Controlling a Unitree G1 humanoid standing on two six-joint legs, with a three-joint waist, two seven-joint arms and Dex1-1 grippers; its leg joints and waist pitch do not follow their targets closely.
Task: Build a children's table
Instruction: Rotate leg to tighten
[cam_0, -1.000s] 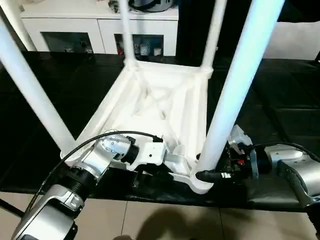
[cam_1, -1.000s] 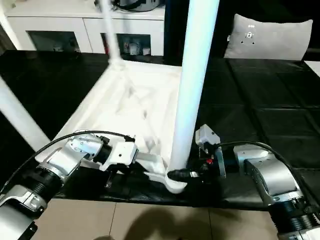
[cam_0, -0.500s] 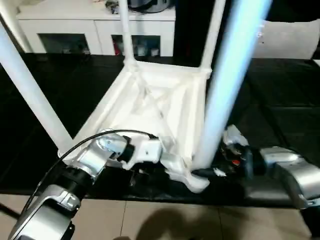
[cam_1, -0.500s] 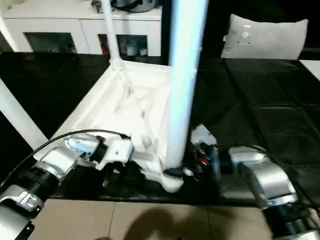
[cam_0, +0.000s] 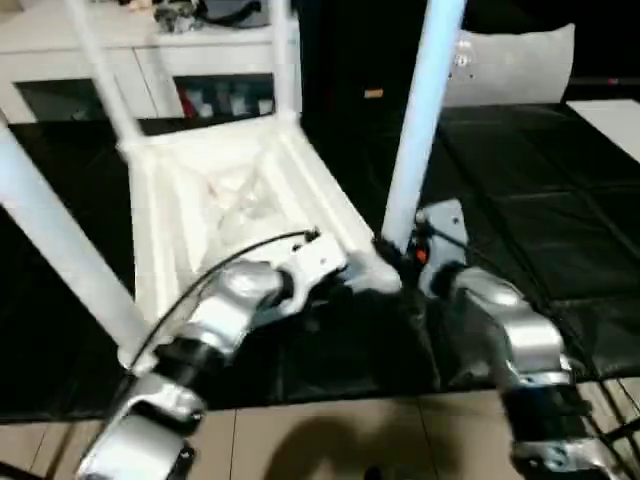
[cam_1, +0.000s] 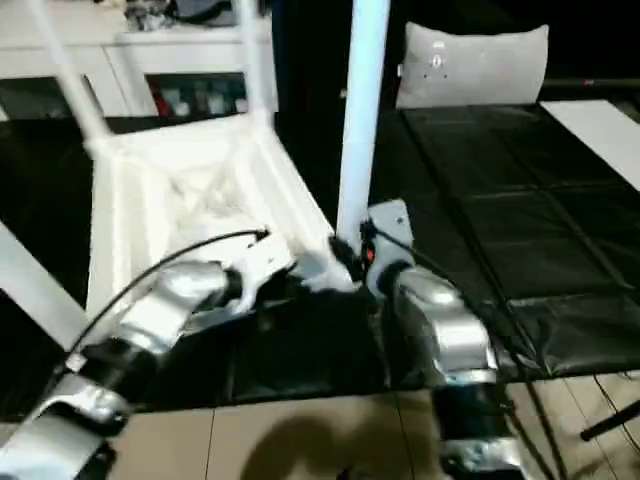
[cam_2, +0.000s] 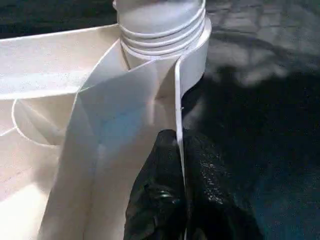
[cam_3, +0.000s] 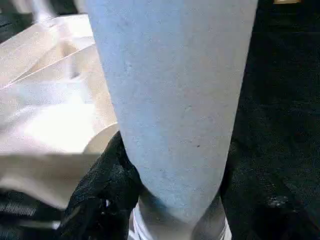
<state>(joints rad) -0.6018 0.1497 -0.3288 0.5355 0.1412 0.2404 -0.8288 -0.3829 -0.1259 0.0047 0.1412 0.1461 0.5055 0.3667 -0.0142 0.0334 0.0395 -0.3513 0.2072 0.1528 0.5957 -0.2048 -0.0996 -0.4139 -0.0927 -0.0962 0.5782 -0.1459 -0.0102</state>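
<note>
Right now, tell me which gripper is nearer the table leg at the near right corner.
Right. The right gripper has its fingers on either side of that leg near its base. The left gripper is pinched on the tabletop's rim beside the corner socket, not on the leg.

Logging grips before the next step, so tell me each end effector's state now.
Left end effector: shut on the table rim.
Right end effector: shut on the table leg.

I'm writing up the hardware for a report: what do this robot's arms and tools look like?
Both forearms are rounded silver shells with black joint rings. A black cable loops over the left one. The left tool and the right tool each have two black fingers.
</note>
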